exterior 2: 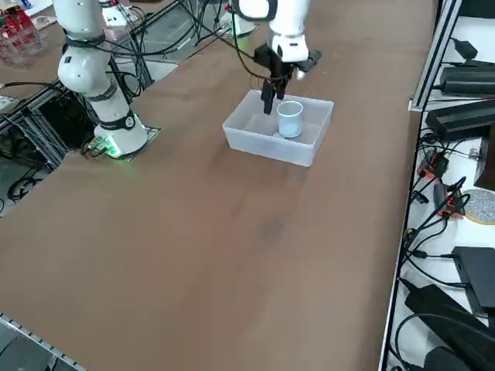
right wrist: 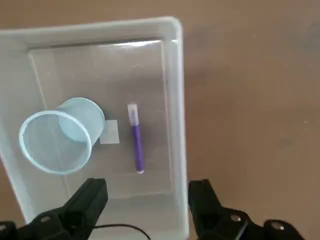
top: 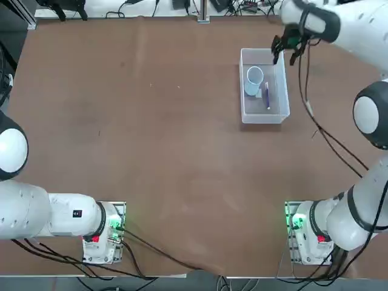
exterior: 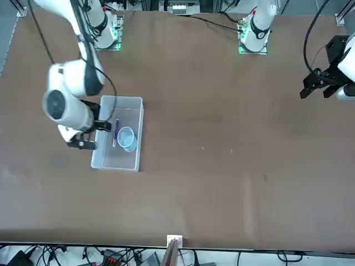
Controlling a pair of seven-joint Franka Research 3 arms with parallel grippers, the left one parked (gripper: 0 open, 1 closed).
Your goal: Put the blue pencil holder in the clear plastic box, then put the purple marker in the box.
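A broad brown table [top: 157,151] fills most of the scene. The white right arm [top: 364,36] reaches out over it to a clear plastic box [top: 262,116]. Its right gripper [right wrist: 149,185] is above the end of the box farthest from the arms' bases, the fingers parted wide with nothing between them; the wrist view shows one over the box's inside, the other beyond a long side wall.

In the box, a pale blue cup [right wrist: 92,117] stands upright on its base, its round mouth facing up. A purple marker [right wrist: 137,140] lies flat on the floor beside it, apart from it, roughly parallel to the long walls. A small white label [right wrist: 109,133] shows between them.

The marker is below and ahead of the fingertips, in line with the gap between them, and touched by neither. Both things seem placed as the task asks, so the wide opening probably follows from letting the marker go; the likely next move is to withdraw clear of the walls.
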